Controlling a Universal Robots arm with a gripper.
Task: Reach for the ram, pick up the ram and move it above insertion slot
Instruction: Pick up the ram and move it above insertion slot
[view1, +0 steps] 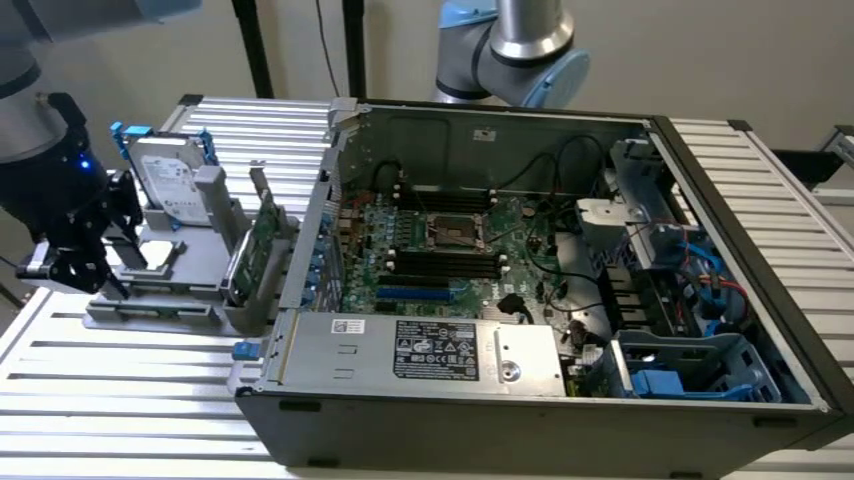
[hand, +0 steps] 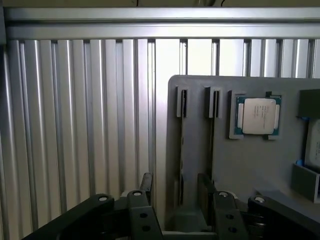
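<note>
Reach step: the hand (hand: 175, 184), part open and empty, hovers over the gray holder (hand: 250, 165), jaws either side of the ram (hand: 181, 145) standing edge-up in its slot; gripping calls for a square, centred closing.

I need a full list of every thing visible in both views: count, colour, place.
table: one, silver slats, under everything
computer case: one, dark grey, open, on the table
motherboard: one, green, inside the case
power supply: one, silver, against the case's near wall
holder: one, grey, the exterior view's left of the case
hard drive: one, silver, upright in the holder
processor: one, silver on green, holder recess
narrow slots: two, dark, in the holder
end effector: one, black, open, above those slots
</note>
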